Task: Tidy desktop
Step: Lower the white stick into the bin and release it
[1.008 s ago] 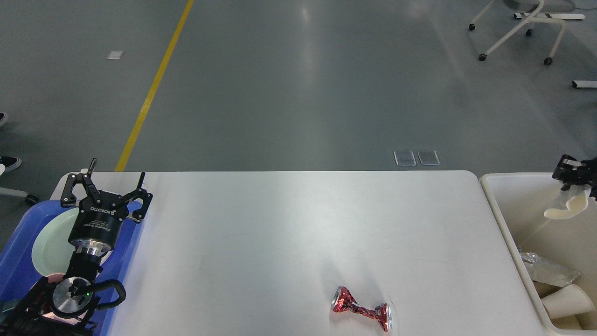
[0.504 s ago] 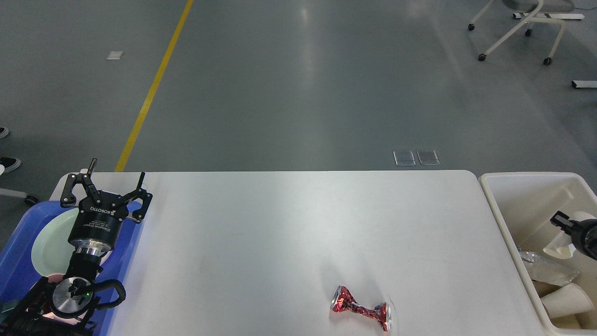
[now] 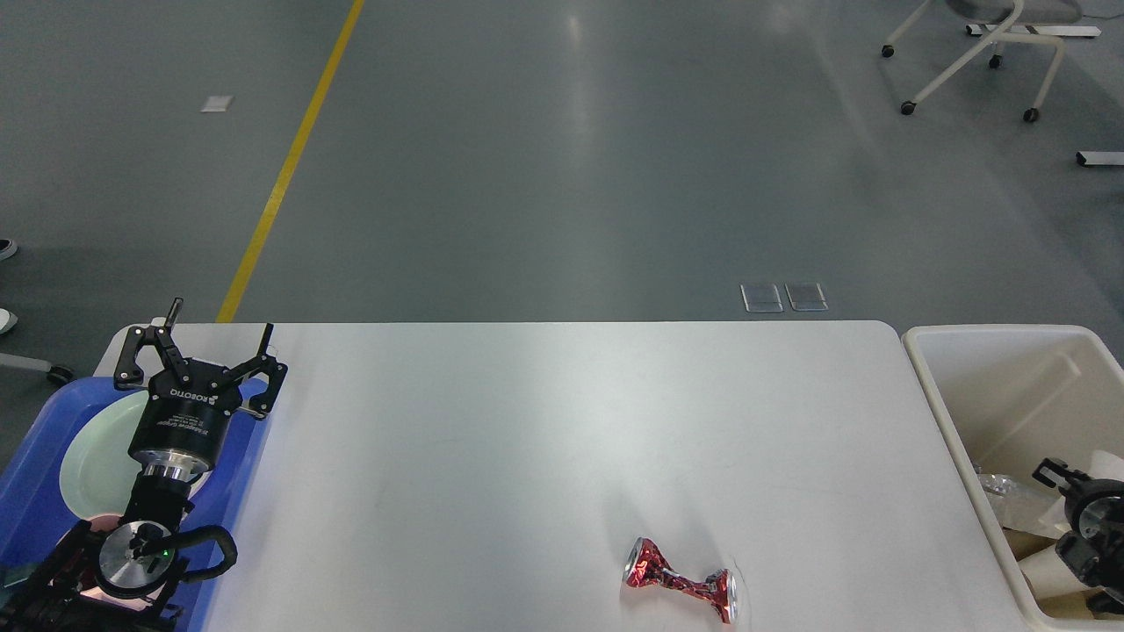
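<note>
The desktop [image 3: 527, 439] is a wide white tabletop. A crushed red can [image 3: 678, 584] lies on it near the front edge, right of centre. My left gripper [image 3: 219, 326] hangs open and empty over the far end of a blue tray [image 3: 35, 474] at the left edge of the desktop. My right gripper [image 3: 1052, 475] is low inside the cream bin [image 3: 931, 395] at the right edge, dark and partly cut off by the view's edge. A bit of white cup [image 3: 1109, 460] shows just behind it.
The blue tray holds a pale green plate [image 3: 92, 452]. The bin holds paper cups [image 3: 1045, 570] and crinkled clear plastic [image 3: 1010, 502]. A wheeled chair [image 3: 983, 53] stands far back right on the grey floor, and a yellow line [image 3: 281, 175] runs down the left.
My right gripper has come down and toward me, from the bin's far rim into the bin, and the white cup went down with it. The left arm and the can have not moved.
</note>
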Controlling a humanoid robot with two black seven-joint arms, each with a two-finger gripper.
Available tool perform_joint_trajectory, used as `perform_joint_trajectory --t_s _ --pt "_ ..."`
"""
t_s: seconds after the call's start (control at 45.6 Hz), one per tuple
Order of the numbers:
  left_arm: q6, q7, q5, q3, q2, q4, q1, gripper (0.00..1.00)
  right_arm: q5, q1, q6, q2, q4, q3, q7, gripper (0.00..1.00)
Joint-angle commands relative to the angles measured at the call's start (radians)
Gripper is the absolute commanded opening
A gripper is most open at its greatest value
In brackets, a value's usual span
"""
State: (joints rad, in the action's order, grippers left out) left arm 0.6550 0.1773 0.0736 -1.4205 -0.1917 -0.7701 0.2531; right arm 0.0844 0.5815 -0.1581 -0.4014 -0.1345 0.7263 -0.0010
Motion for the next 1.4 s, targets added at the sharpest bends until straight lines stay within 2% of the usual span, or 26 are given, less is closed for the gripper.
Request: perform_joint_trajectory --t_s 0.0,0.351,0.46,0.504,0.526,1.074,1.227,1.381 --pt "0.000 -0.001 0.000 0.000 0.000 0.000 0.000 0.96 0.000 -0.025 -0.003 0.016 -0.001 -0.002 -0.001 0.00" --pt "0.000 0.001 0.000 0.000 0.001 0.000 0.000 0.96 0.000 -0.054 -0.024 0.027 -0.001 0.001 -0.005 0.01" --pt "0.000 0.001 0.000 0.000 0.000 0.000 0.000 0.96 -0.002 -0.057 -0.057 0.027 -0.004 0.001 -0.004 0.79" --pt "0.000 0.001 0.000 0.000 0.000 0.000 0.000 0.96 -0.002 -0.057 -0.081 0.027 -0.005 0.001 -0.002 0.98" --pt "0.000 0.001 0.000 0.000 0.000 0.000 0.000 0.96 0.000 -0.055 -0.087 0.027 -0.010 0.002 -0.002 1.00" --pt "0.000 0.001 0.000 0.000 0.000 0.000 0.000 0.96 0.057 -0.022 -0.064 0.015 -0.060 0.013 -0.002 1.00" --pt "0.000 -0.001 0.000 0.000 0.000 0.000 0.000 0.96 0.078 0.102 -0.008 -0.074 -0.194 0.019 -0.004 1.00" --pt "0.000 0.001 0.000 0.000 0.000 0.000 0.000 0.96 0.250 0.303 0.069 -0.197 -0.398 0.045 -0.005 1.00"
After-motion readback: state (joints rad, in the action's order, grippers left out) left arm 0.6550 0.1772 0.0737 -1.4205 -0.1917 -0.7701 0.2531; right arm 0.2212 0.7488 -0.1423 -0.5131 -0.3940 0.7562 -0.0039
